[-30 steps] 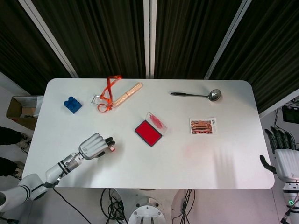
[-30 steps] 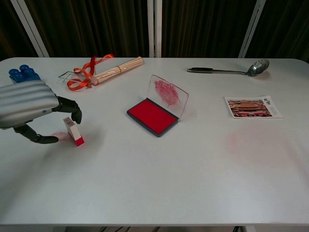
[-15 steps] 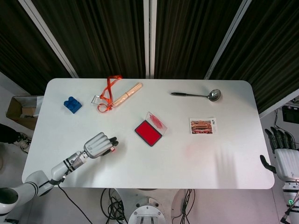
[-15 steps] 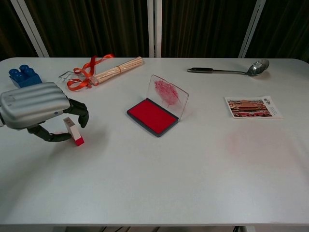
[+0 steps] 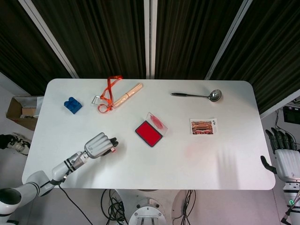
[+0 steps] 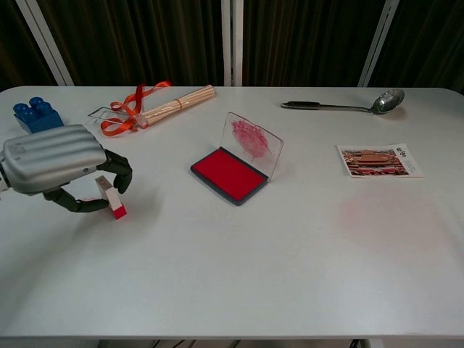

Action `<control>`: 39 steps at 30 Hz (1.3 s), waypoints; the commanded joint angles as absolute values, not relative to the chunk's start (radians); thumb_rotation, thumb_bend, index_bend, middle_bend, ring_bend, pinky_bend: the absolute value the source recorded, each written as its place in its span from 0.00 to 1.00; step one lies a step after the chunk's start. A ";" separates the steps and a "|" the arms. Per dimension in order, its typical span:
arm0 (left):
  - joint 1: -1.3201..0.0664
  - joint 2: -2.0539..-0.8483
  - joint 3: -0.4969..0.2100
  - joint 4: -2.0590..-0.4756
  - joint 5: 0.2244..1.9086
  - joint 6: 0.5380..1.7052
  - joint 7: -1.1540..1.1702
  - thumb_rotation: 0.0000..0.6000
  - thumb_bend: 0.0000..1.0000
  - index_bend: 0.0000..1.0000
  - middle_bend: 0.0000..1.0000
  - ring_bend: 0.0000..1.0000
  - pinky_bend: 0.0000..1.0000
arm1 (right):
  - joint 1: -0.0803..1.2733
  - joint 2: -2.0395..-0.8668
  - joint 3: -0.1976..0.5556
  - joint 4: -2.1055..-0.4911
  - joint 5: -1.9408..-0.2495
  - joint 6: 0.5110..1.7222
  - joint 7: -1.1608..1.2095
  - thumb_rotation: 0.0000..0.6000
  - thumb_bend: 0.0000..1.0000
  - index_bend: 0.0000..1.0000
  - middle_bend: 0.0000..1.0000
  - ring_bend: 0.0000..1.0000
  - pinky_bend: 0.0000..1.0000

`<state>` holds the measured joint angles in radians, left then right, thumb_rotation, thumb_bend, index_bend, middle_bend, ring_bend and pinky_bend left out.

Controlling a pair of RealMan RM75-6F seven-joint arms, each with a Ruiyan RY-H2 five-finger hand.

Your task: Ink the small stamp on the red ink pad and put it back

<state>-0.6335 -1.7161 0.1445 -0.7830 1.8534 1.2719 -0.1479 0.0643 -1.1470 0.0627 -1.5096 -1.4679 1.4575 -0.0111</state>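
Curling around the small stamp (image 6: 110, 196), the left hand (image 6: 61, 163) sets up a pinch so it can carry it right to the red ink pad (image 6: 228, 175). Thumb and fingers (image 6: 119, 171) bracket the tilted stamp at the table's near-left; actual contact I cannot tell. The right hand (image 5: 284, 157) hangs open off the table's right edge.

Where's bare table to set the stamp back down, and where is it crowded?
Bare table runs along the whole near edge, below the ink pad and the postcard. There is also a free gap between pad and postcard. The far left is crowded: blue block, ribbon, stick bundle. The left hand sits around the stamp.
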 commanded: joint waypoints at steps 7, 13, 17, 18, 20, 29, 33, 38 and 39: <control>-0.636 -1.728 0.153 -0.759 1.848 1.283 -0.156 1.00 0.35 0.52 0.52 0.96 1.00 | 0.063 -1.147 0.062 -1.510 -1.463 1.454 -0.015 1.00 0.23 0.00 0.00 0.00 0.00; -0.635 -1.734 0.154 -0.748 1.841 1.292 -0.158 1.00 0.37 0.55 0.54 0.96 1.00 | 0.065 -1.149 0.063 -1.512 -1.462 1.452 -0.018 1.00 0.23 0.00 0.00 0.00 0.00; -0.639 -1.728 0.151 -0.755 1.837 1.301 -0.160 1.00 0.38 0.56 0.55 0.96 1.00 | 0.064 -1.149 0.064 -1.512 -1.462 1.455 -0.020 1.00 0.23 0.00 0.00 0.00 0.00; -0.642 -1.724 0.149 -0.760 1.836 1.303 -0.160 1.00 0.38 0.56 0.56 0.96 1.00 | 0.064 -1.148 0.064 -1.513 -1.463 1.456 -0.020 1.00 0.23 0.00 0.00 0.00 0.00; -0.654 -1.711 0.138 -0.779 1.832 1.306 -0.162 1.00 0.38 0.56 0.56 0.97 1.00 | 0.064 -1.147 0.065 -1.513 -1.463 1.457 -0.021 1.00 0.23 0.00 0.00 0.00 0.00; -0.781 -1.611 0.032 -0.988 1.760 1.208 -0.258 1.00 0.39 0.59 0.59 0.97 1.00 | 0.066 -1.150 0.064 -1.513 -1.466 1.455 -0.015 1.00 0.23 0.00 0.00 0.00 0.00; -0.847 -1.612 -0.014 -1.036 1.728 1.135 -0.280 1.00 0.40 0.60 0.60 0.98 1.00 | 0.068 -1.151 0.064 -1.513 -1.468 1.453 -0.012 1.00 0.23 0.00 0.00 0.00 0.00; -0.915 -1.677 -0.038 -0.994 1.707 1.049 -0.285 1.00 0.41 0.60 0.60 0.98 1.00 | 0.066 -1.149 0.065 -1.509 -1.467 1.455 -0.004 1.00 0.23 0.00 0.00 0.00 0.00; -0.924 -1.692 -0.040 -0.981 1.701 1.033 -0.293 1.00 0.41 0.60 0.60 0.98 1.00 | 0.065 -1.149 0.065 -1.508 -1.467 1.456 -0.003 1.00 0.23 0.00 0.00 0.00 0.00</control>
<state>-0.9007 -1.6646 -0.0284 -1.0030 1.7155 1.0618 -0.2801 0.0655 -1.1489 0.0646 -1.5086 -1.4669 1.4556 -0.0029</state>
